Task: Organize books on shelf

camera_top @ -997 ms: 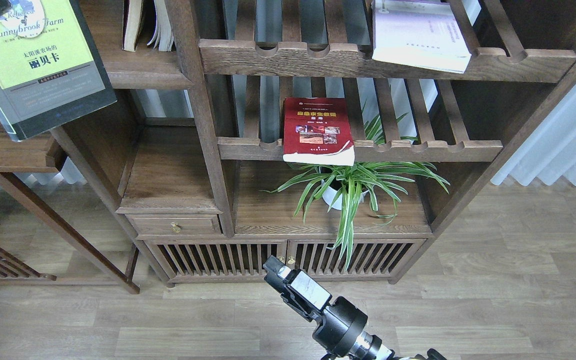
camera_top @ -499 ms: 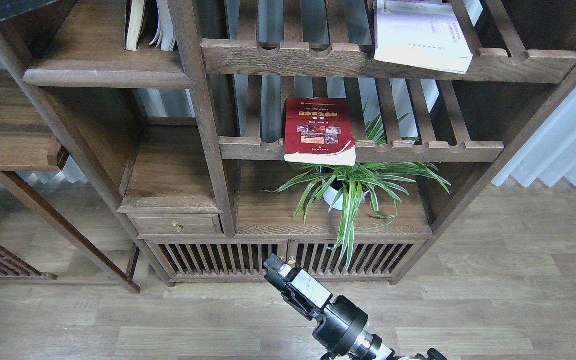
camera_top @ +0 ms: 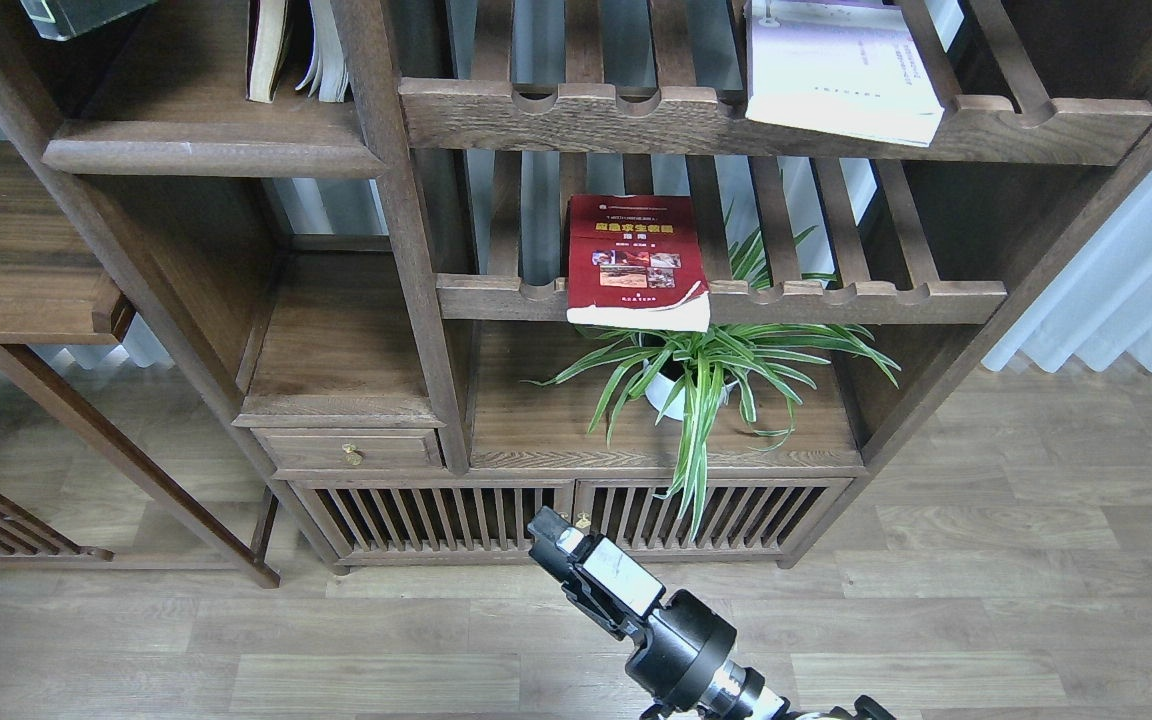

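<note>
The red book point(camera_top: 636, 255) lies flat on the middle slatted rack, its front edge hanging over the rail. The white-lavender book point(camera_top: 836, 70) lies on the upper slatted rack at the top right. Only a corner of the black-grey book point(camera_top: 76, 12) shows at the top left edge, above the solid dark-brown shelf point(camera_top: 206, 145). What holds it is out of view. My left gripper is not in view. My right gripper point(camera_top: 556, 545) is low at the bottom centre, far from all the books and empty. Its fingers cannot be told apart.
Two worn cream-paged books point(camera_top: 296, 50) stand at the right end of the shelf. A potted spider plant point(camera_top: 696, 380) sits under the red book. A drawer point(camera_top: 351, 450) and slatted cabinet doors point(camera_top: 566, 515) are below. A side table point(camera_top: 6, 250) stands at the left.
The black-grey book rose from the left foreground out of view at the top, and now a corner shows above the shelf. The right arm has not moved.
</note>
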